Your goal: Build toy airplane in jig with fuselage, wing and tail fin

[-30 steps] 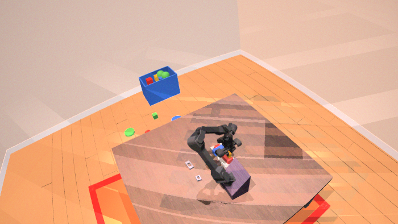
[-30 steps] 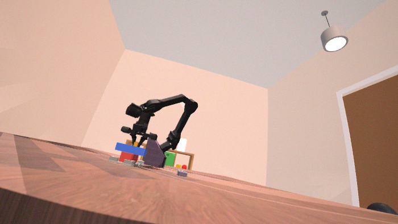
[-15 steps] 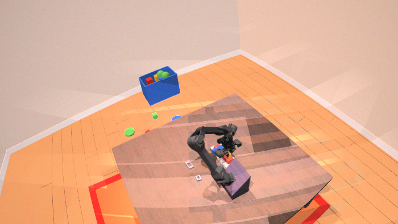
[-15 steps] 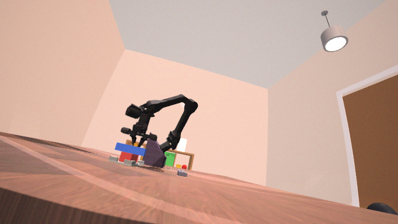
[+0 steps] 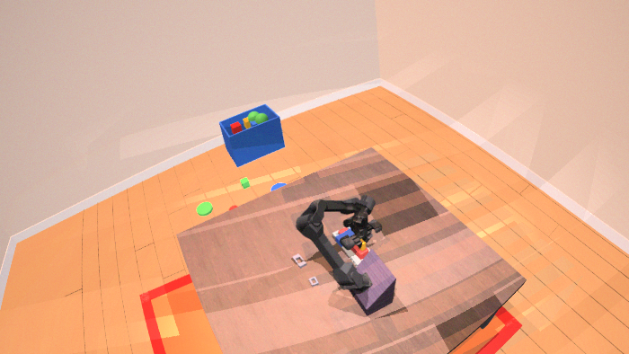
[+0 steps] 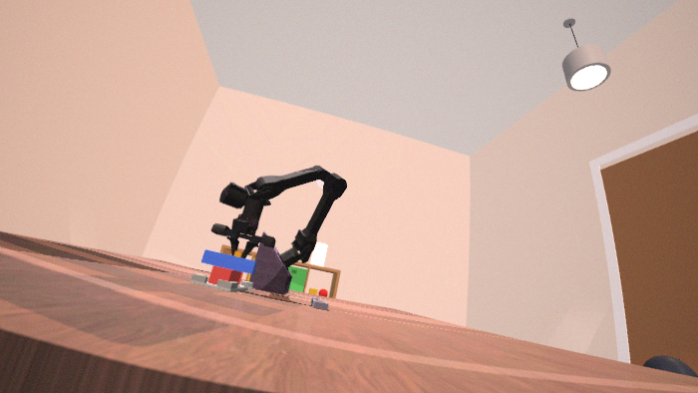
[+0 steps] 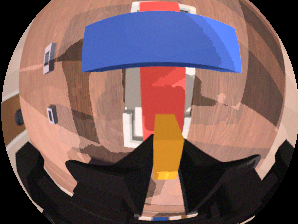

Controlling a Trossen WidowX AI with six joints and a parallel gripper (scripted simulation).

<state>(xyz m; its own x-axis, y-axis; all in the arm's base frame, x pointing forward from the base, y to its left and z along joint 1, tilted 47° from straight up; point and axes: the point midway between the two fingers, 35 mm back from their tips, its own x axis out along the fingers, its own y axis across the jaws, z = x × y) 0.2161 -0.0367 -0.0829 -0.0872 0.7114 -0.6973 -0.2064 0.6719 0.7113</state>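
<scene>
The red fuselage [image 5: 360, 252] [image 6: 225, 275] [image 7: 162, 90] lies in the pale jig cradle [image 6: 227, 285] [image 7: 132, 90]. The blue wing [image 5: 345, 238] [image 6: 226, 261] [image 7: 160, 42] lies crosswise on top of the fuselage; its tab is hidden. My gripper [image 6: 240, 254] [image 7: 168, 145] is shut on the yellow tail fin [image 5: 363, 245] [image 7: 167, 134]. The fin stands upright over the tail end of the fuselage, at or just above its top. Its tab and the tail socket are hidden, so I cannot tell whether it sits fully down.
A purple wedge-shaped block [image 5: 377, 283] [image 6: 271, 269] stands close to the tail end of the cradle, by the arm's base. Two small grey holders, the larger [image 7: 49, 58] and the smaller [image 7: 52, 115], lie on the table to one side of the cradle.
</scene>
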